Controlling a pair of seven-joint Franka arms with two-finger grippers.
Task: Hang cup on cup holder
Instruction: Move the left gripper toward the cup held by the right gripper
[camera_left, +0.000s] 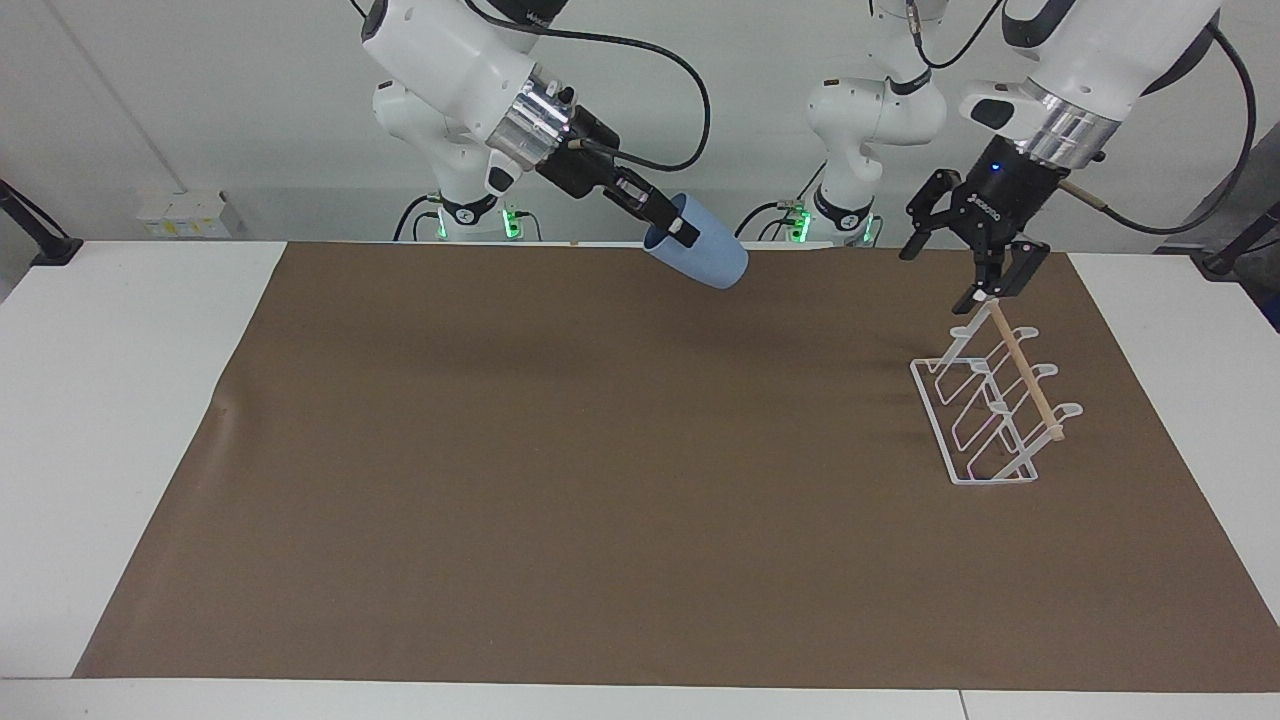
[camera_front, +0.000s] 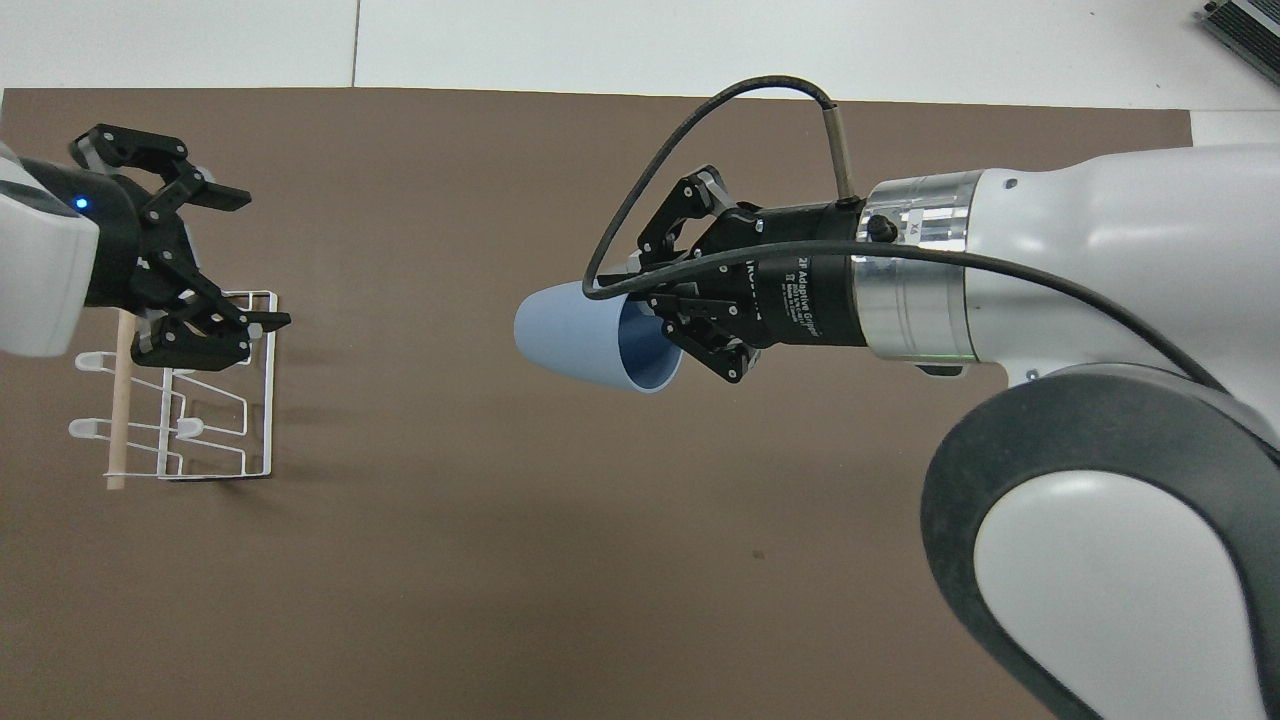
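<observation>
The right gripper (camera_left: 668, 222) had its jaws clamped on the light-blue plastic tumbler's (camera_left: 705, 255) rim; the left gripper (camera_left: 945, 268), jaws apart over the white wire rack (camera_left: 985, 405), could've knocked it.

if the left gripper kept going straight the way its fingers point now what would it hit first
Probably the bare brown table top beside the white wire cup holder: the open left gripper shows over the holder's end farther from the robots, fingers angled down. The light wooden dowel along the holder's top looks out of line, though depth is uncertain.
</observation>
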